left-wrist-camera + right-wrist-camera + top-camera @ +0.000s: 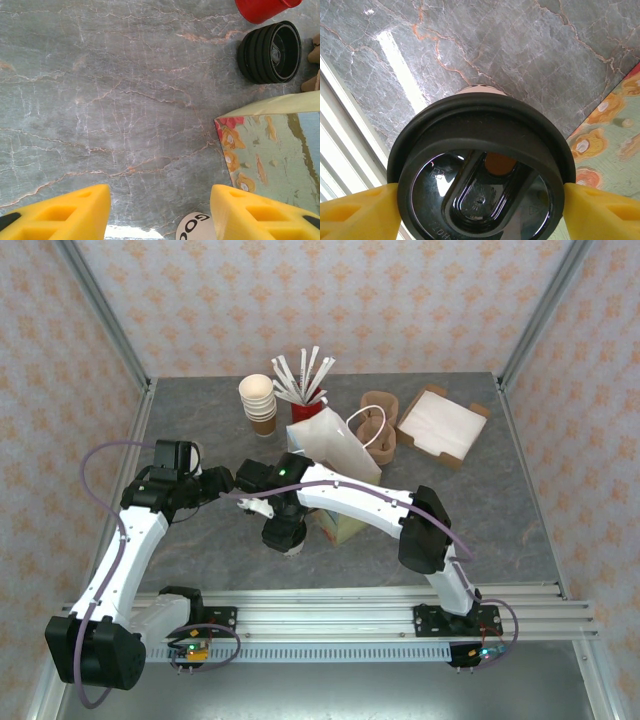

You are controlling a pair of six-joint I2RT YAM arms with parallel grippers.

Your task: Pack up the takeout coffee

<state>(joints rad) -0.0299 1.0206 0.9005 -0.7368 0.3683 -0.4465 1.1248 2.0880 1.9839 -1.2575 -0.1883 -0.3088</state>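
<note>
Right wrist view had my right pincer (479,190) clamped across the black lid of the takeout coffee (480,125), its axis running straight away from me toward the table (520,50), paper bag (612,135) just beside it on my right.

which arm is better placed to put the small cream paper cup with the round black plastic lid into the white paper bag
Right: right gripper clasps the black-lidded cream paper cup; left gripper is open and empty.
</note>
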